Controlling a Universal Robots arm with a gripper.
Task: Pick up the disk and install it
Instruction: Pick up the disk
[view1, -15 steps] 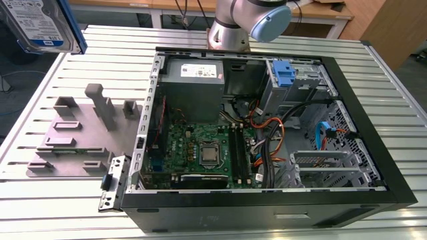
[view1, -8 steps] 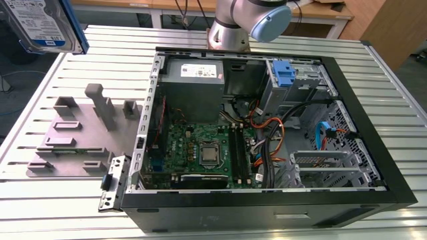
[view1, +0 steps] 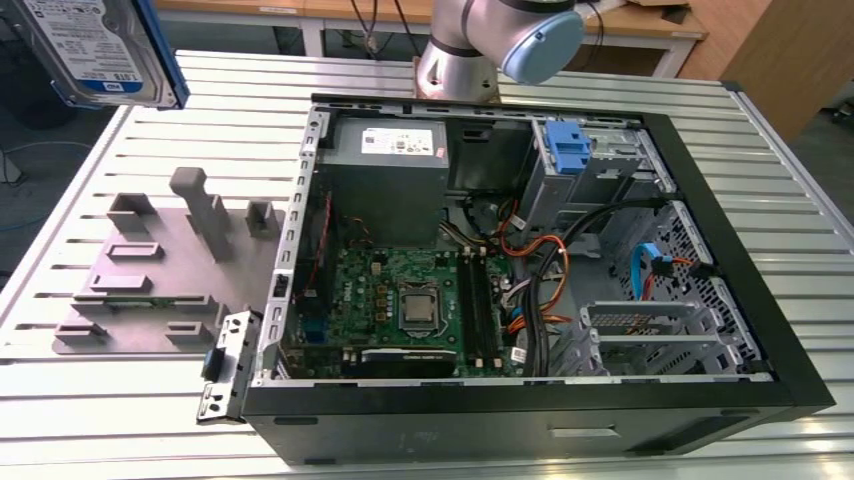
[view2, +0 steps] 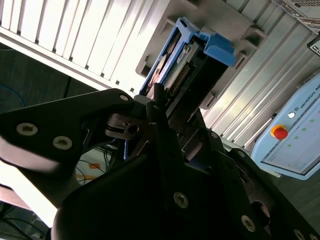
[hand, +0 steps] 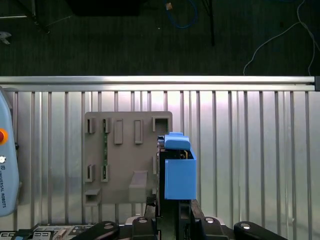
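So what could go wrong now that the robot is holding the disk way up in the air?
The end effector grips the disk by one end, high above the table; if it slips, it could drop onto the grey fixture plate. The open computer case is crowded with loose cables, so the disk might snag on them going in.

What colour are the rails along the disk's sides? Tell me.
Blue; the first wrist view shows them best on the disk.
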